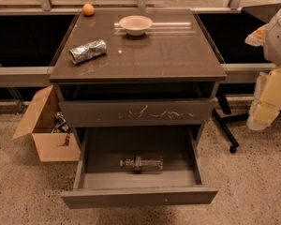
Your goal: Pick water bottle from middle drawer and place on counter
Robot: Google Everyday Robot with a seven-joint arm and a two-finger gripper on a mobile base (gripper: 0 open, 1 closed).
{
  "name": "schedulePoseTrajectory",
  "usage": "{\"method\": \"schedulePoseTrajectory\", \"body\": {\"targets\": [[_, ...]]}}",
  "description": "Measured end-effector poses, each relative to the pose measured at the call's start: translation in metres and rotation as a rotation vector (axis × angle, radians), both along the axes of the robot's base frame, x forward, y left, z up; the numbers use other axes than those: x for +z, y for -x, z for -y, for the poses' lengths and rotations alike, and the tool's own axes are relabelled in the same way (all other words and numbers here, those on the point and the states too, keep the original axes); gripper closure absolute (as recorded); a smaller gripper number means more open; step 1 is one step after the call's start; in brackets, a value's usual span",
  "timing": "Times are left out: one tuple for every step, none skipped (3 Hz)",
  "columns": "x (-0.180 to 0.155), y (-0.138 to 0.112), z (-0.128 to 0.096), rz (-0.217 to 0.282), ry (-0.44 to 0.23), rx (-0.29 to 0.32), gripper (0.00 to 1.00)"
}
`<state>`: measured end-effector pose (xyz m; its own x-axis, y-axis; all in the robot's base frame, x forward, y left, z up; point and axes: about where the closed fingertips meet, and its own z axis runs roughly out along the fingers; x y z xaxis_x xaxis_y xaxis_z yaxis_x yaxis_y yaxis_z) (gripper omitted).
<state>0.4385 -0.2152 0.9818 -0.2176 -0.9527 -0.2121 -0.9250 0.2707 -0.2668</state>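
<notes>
The water bottle (pixel 141 163) lies on its side on the floor of the open middle drawer (pixel 139 196), cap to the left, with a dark reddish band round its middle. The drawer is pulled far out, and its plain front panel faces me. The counter (pixel 168 55) is the glossy dark-brown top of the cabinet. My gripper (pixel 264 111) hangs at the right edge of the camera view, beside the cabinet above counter height. It is well apart from the bottle and holds nothing that I can see.
On the counter lie a crumpled silver foil packet (pixel 88 50), a white bowl (pixel 135 24) and an orange ball (pixel 88 9) at the far left corner. The scratched top drawer (pixel 136 111) is slightly open. A cardboard box (pixel 49 130) stands on the floor at the left.
</notes>
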Motion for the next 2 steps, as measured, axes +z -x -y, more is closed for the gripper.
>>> {"method": "schedulePoseTrajectory", "body": {"targets": [[0.000,0.000,0.000,0.000,0.000,0.000,0.00],[-0.026,-0.005,-0.014,-0.010,-0.066,0.052,0.00]]}}
